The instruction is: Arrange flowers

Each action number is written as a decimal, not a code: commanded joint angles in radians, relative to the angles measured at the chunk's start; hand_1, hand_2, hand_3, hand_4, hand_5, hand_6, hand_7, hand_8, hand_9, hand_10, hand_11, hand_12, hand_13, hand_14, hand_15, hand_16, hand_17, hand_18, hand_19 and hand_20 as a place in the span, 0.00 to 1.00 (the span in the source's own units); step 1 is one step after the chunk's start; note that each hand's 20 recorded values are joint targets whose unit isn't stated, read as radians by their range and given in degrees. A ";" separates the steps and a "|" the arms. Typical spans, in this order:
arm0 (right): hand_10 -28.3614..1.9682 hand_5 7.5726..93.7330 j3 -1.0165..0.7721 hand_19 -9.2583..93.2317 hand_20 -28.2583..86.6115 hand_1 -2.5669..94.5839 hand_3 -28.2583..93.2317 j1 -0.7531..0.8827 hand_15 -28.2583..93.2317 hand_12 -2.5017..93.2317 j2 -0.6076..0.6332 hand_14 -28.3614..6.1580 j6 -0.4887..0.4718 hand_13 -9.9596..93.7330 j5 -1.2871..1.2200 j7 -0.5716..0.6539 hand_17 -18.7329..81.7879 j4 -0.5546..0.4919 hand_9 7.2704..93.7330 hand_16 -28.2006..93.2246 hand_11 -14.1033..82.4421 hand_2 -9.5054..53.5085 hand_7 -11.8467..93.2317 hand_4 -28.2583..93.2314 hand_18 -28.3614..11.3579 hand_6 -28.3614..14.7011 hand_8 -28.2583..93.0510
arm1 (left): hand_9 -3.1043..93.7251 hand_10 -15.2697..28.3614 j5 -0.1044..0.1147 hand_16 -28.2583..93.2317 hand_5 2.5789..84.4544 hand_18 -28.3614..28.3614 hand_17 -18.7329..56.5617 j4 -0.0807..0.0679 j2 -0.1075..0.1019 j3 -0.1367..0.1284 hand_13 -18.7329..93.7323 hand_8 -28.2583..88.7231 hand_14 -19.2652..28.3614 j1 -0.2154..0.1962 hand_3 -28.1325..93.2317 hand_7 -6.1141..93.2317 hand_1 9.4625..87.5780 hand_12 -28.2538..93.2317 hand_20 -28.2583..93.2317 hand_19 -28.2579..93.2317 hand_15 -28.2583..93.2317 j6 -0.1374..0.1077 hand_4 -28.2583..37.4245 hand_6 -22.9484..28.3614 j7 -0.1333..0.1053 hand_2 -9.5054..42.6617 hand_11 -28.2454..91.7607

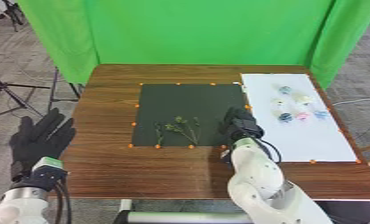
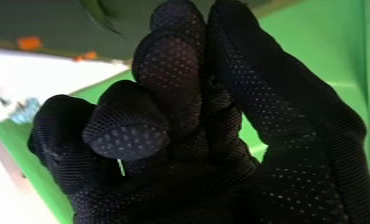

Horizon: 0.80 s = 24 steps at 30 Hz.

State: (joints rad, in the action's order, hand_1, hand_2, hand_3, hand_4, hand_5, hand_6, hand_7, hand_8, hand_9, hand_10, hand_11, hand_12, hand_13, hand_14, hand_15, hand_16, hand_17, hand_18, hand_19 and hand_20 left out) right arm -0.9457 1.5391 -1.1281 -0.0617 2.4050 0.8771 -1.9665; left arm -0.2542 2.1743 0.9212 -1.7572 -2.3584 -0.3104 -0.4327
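In the head view, green sprigs (image 1: 183, 129) lie on the black mat (image 1: 186, 97). Several small pale and blue flowers (image 1: 285, 117) lie on the white sheet (image 1: 292, 145). Over the mat's right edge, between sprigs and flowers, is my right hand (image 1: 241, 123). In the right wrist view that hand (image 2: 173, 105) has curled fingers, thumb close alongside, and nothing visibly held; a blurred green strip (image 2: 97, 12) shows beyond the fingertips, and I cannot tell if it touches them. My left hand (image 1: 41, 140) is open, fingers spread, left of the table.
The brown wooden table (image 1: 106, 120) extends around the mat and sheet, with small orange markers (image 1: 191, 146) along their edges. A green curtain (image 1: 199, 35) hangs behind the table. Black stand legs (image 1: 17, 95) are at the left.
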 commanded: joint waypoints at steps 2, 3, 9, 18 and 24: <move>0.54 0.76 -0.006 1.00 0.71 0.59 0.81 0.035 0.80 0.55 0.001 0.56 0.002 0.89 0.005 0.012 0.75 0.023 0.87 0.56 0.59 0.00 0.54 0.04 0.14 0.59 0.40 | 0.31 0.67 -0.008 0.16 0.44 0.74 0.17 -0.001 -0.003 -0.005 0.35 0.16 0.71 0.000 0.80 0.22 0.23 0.31 0.31 0.52 0.59 0.006 0.00 0.62 0.011 0.43 0.48; 0.54 0.76 -0.016 1.00 0.71 0.59 0.81 0.040 0.80 0.55 0.011 0.56 0.010 0.89 0.012 0.007 0.75 0.005 0.87 0.56 0.60 0.00 0.54 0.04 0.14 0.59 0.40 | 0.31 0.67 -0.005 0.16 0.44 0.74 0.17 0.000 -0.002 -0.009 0.35 0.16 0.71 -0.008 0.80 0.22 0.23 0.31 0.31 0.52 0.59 0.008 0.00 0.62 0.005 0.43 0.48; 0.47 0.72 -0.123 1.00 0.71 0.50 0.80 0.126 0.81 0.43 0.101 0.54 0.088 0.86 -0.054 -0.080 0.73 -0.139 0.82 0.56 0.65 0.00 0.55 0.06 0.16 0.59 0.38 | 0.31 0.67 -0.007 0.16 0.44 0.74 0.17 0.002 0.001 -0.016 0.35 0.16 0.71 -0.018 0.80 0.22 0.23 0.31 0.31 0.52 0.59 0.019 0.00 0.62 -0.001 0.43 0.48; 0.44 0.72 -0.164 1.00 0.71 0.40 0.79 0.184 0.82 0.42 0.194 0.50 -0.205 0.83 -0.019 -0.010 0.71 -0.228 0.79 0.56 0.65 0.00 0.50 0.05 0.14 0.54 0.17 | 0.31 0.67 0.003 0.16 0.44 0.74 0.17 0.008 0.004 -0.020 0.35 0.16 0.71 -0.039 0.80 0.22 0.23 0.31 0.31 0.52 0.59 0.012 0.00 0.62 -0.017 0.43 0.48; 0.43 0.75 -0.131 1.00 0.71 0.38 0.76 0.161 0.82 0.42 0.189 0.48 -0.273 0.83 -0.033 -0.015 0.70 -0.199 0.80 0.56 0.64 0.00 0.43 0.01 0.12 0.53 0.16 | 0.32 0.67 0.002 0.16 0.44 0.74 0.17 0.006 0.004 -0.014 0.35 0.16 0.71 -0.033 0.80 0.22 0.23 0.31 0.31 0.52 0.59 0.013 0.00 0.62 -0.020 0.43 0.48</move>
State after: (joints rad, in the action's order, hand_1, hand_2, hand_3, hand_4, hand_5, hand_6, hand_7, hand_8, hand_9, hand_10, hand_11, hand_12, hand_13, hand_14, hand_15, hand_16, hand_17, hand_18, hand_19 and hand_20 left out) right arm -1.1084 1.7068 -0.9324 -0.3403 2.3703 0.8578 -2.2118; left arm -0.2528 2.1763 0.9205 -1.7716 -2.3867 -0.3069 -0.4526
